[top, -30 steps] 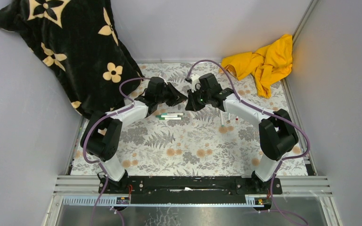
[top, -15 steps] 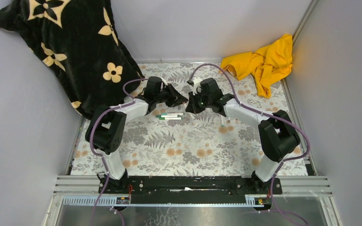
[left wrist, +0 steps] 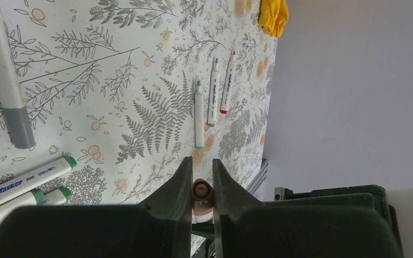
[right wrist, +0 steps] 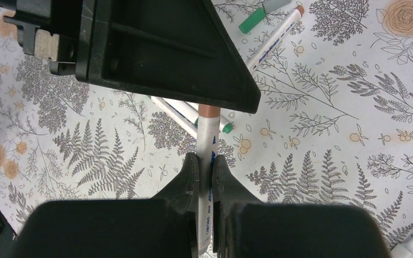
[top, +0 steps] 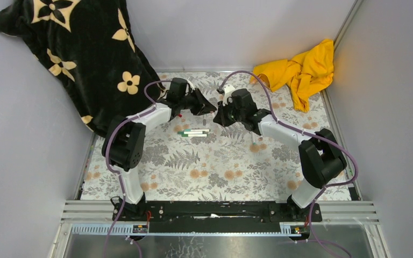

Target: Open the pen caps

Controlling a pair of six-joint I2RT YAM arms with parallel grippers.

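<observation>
My left gripper (top: 208, 106) (left wrist: 199, 164) is shut on a dark brownish pen cap (left wrist: 201, 192), held above the mat. My right gripper (top: 221, 115) (right wrist: 205, 158) is shut on a white pen barrel (right wrist: 206, 142) whose brownish end (right wrist: 208, 111) runs under the left gripper's finger. I cannot tell whether cap and barrel are apart. Three green-capped pens (top: 193, 132) lie on the mat just below the grippers. Three uncapped pens (left wrist: 213, 91) lie further right. A tiny red cap (top: 178, 114) lies by the left arm.
A grey-ended marker (left wrist: 6, 80) lies near the green-capped pens (left wrist: 27, 180). A black flowered blanket (top: 86, 54) fills the back left corner. A yellow cloth (top: 301, 67) lies at the back right. Grey walls close the mat (top: 193, 166) on three sides.
The left arm has swung back and slightly right, and its gripper has drawn slightly away from the right gripper. The right gripper has barely moved. Both stay shut.
</observation>
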